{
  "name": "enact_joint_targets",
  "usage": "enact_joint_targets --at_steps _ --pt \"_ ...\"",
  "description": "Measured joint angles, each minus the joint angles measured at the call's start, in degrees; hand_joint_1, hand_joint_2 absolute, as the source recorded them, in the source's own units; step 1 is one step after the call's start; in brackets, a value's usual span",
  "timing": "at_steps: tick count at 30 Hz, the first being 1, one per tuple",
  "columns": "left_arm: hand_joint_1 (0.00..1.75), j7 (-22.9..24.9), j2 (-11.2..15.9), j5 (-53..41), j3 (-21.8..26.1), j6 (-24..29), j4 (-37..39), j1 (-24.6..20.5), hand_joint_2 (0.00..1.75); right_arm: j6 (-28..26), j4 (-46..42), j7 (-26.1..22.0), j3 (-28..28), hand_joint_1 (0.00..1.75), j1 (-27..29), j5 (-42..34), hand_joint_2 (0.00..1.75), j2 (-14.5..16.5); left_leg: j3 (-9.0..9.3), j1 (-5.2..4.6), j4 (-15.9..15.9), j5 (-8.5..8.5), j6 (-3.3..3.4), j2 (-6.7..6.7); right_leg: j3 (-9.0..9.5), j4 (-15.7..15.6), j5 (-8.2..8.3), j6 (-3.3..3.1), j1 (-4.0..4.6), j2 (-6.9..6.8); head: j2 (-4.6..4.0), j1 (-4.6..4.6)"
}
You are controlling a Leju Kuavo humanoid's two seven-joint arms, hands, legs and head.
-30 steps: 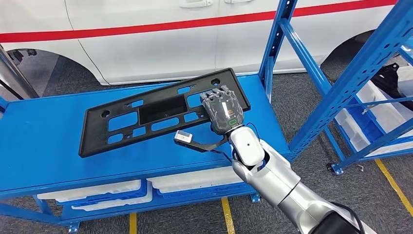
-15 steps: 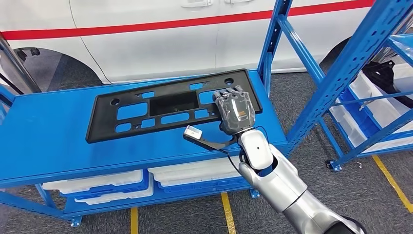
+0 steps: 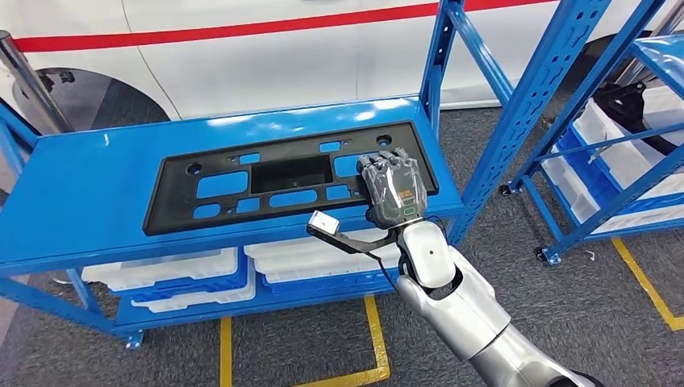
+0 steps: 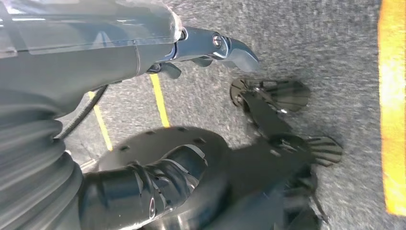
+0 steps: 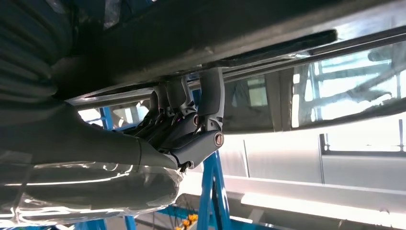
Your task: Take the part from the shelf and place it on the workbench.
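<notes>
Part (image 3: 266, 184) under right robot hand (image 3: 393, 189)

The part (image 3: 290, 179) looks like matt black plastic. The counter (image 3: 89, 189) is smooth blue painted metal with a slight sheen. The right hand (image 3: 393, 190) has a glossy clear wrap; its arm (image 3: 460, 302) is satin silver. The floor (image 3: 581, 314) is rough grey.

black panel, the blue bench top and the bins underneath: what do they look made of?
Black panel: looks like moulded plastic, matte, with moulded cutouts and a thin raised rim. The right robot hand rests on its end.
Blue bench top: probably painted or powder-coated sheet steel, given its smooth semi-gloss glare and folded front edge.
Bins: opaque white and blue plastic.
</notes>
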Motion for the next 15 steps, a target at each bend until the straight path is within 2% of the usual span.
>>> enact_joint_targets --at_steps 2,3,4,6,7,8,9,10,11,12,13,14,15 --pt "0.00 0.03 -0.16 0.00 -0.07 0.00 0.00 -0.10 1.75 0.02 -0.20 -0.01 -0.04 1.61 0.08 -0.11 1.75 0.01 -0.49 0.13 -0.89 1.28 0.45 0.17 -0.24 -0.22 0.25 0.71 -0.13 0.01 0.00 0.03" --pt "0.00 0.08 -0.24 -0.01 -0.08 0.00 0.00 -0.17 1.75 0.10 -0.28 -0.06 -0.06 1.61 0.11 -0.36 1.75 0.00 -0.86 0.29 -1.28 2.09 0.81 0.34 -0.60 0.44 -0.98 1.03 -0.13 0.07 0.00 0.05" --pt "0.00 0.13 -0.32 -0.03 -0.09 0.00 0.00 -0.22 1.75 0.30 -0.33 -0.15 -0.10 1.61 0.17 -0.91 1.75 -0.01 -1.40 0.48 -1.60 2.95 1.11 0.53 -1.19 2.17 -3.30 1.32 -0.16 0.12 0.00 0.07" --pt "0.00 0.26 -0.36 -0.09 -0.09 0.04 0.00 -0.22 1.75 1.20 -0.43 -0.69 -0.23 1.61 0.42 -3.39 1.75 -0.02 -3.04 0.49 -1.50 4.32 1.48 0.71 -2.76 8.70 -9.14 1.85 -0.41 0.15 0.00 0.06" --pt "0.00 0.31 -0.36 -0.11 -0.09 0.08 0.00 -0.20 1.75 1.83 -0.51 -1.13 -0.29 1.61 0.69 -5.27 1.75 -0.02 -3.98 0.50 -1.31 4.93 1.43 0.73 -3.37 12.29 -10.85 2.10 -0.56 0.15 0.00 0.05" --pt "0.00 0.36 -0.39 -0.11 -0.09 0.11 0.00 -0.18 1.75 2.48 -0.65 -1.65 -0.33 1.61 1.06 -7.39 1.75 -0.02 -4.97 0.53 -1.03 5.50 1.34 0.74 -3.46 14.86 -11.11 2.34 -0.72 0.15 0.00 0.05" --pt "0.00 0.40 -0.46 -0.11 -0.09 0.13 0.00 -0.17 1.75 3.10 -0.90 -2.17 -0.34 1.61 1.45 -9.53 1.75 0.01 -5.99 0.59 -0.65 5.99 1.19 0.74 -2.78 15.78 -10.11 2.55 -0.90 0.14 0.00 0.05" --pt "0.00 0.45 -0.53 -0.11 -0.09 0.13 0.00 -0.16 1.75 3.64 -1.26 -2.64 -0.34 1.61 1.82 -11.49 1.75 0.08 -7.01 0.69 -0.17 6.41 0.98 0.74 -1.14 14.77 -8.48 2.72 -1.10 0.13 0.00 0.05" --pt "0.00 0.50 -0.63 -0.12 -0.09 0.13 0.00 -0.15 1.75 4.09 -1.72 -3.08 -0.34 1.61 2.13 -13.28 1.75 0.20 -8.00 0.78 0.45 6.77 0.70 0.74 1.42 11.90 -7.27 2.86 -1.31 0.13 0.00 0.04" --pt "0.00 0.55 -0.70 -0.13 -0.09 0.13 0.00 -0.15 1.75 4.40 -2.24 -3.47 -0.34 1.61 2.37 -14.75 1.75 0.38 -8.93 0.79 1.09 7.05 0.39 0.72 4.31 8.03 -7.18 2.92 -1.33 0.16 0.00 0.05" --pt "0.00 0.60 -0.74 -0.13 -0.09 0.12 0.00 -0.12 1.75 4.57 -2.80 -3.77 -0.34 1.61 2.60 -15.90 1.75 0.56 -9.62 0.78 1.57 7.38 0.02 0.69 6.62 4.61 -7.69 2.72 -1.26 0.24 0.00 0.02" --pt "0.00 0.61 -0.77 -0.14 -0.09 0.11 0.00 -0.09 1.75 4.61 -3.32 -4.02 -0.34 1.61 2.84 -16.74 1.75 0.69 -10.07 0.73 1.87 7.77 -0.36 0.67 8.05 2.07 -8.50 2.41 -1.13 0.33 0.00 0.02" --pt "0.00 0.61 -0.77 -0.14 -0.09 0.09 0.00 -0.03 1.75 4.58 -3.76 -4.20 -0.33 1.61 3.11 -17.22 1.75 0.79 -10.33 0.74 1.89 8.25 -0.72 0.63 8.47 0.91 -8.95 1.95 -0.89 0.41 0.00 0.00"
